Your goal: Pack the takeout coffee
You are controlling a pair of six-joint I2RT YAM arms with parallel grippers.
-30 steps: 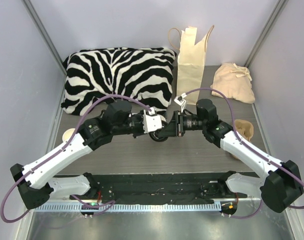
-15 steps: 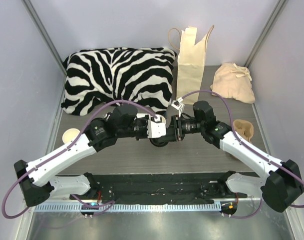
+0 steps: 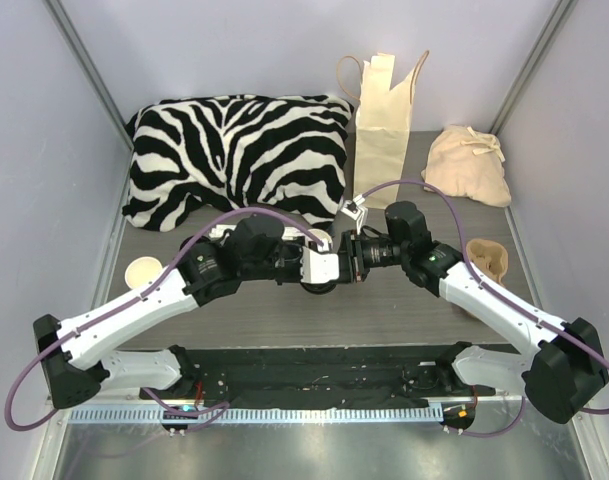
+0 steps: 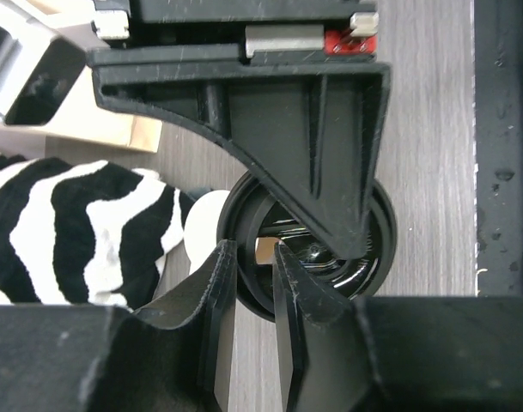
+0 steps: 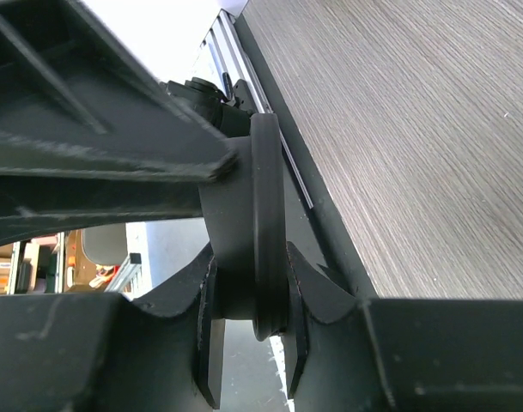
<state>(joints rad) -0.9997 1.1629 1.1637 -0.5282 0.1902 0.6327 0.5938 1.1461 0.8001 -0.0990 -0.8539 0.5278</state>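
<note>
The takeout coffee [image 3: 487, 258], a small brown kraft cup, stands at the right of the table beside my right forearm, held by nothing. My two grippers meet at the table's middle on a flat round black lid [image 3: 320, 284]. My right gripper [image 3: 338, 264] is shut across the lid's thickness; its edge [image 5: 265, 189] stands between the jaws of my right gripper [image 5: 251, 257]. My left gripper [image 3: 314, 266] straddles the rim of the lid [image 4: 368, 257] with a narrow gap, one finger outside and one inside, shown in the left wrist view [image 4: 254, 253]. The lid hangs well above the table.
A zebra-striped cushion [image 3: 234, 150] fills the back left. An upright cream paper bag [image 3: 384, 130] stands at the back middle and a cloth pouch [image 3: 469, 165] at the back right. A brown cup with a white top [image 3: 141, 270] is at the left edge. A black mat [image 3: 314, 365] lines the near edge.
My left arm has pushed right, sliding its fingers onto the lid's rim. The right gripper, still holding the lid, has shifted slightly down.
</note>
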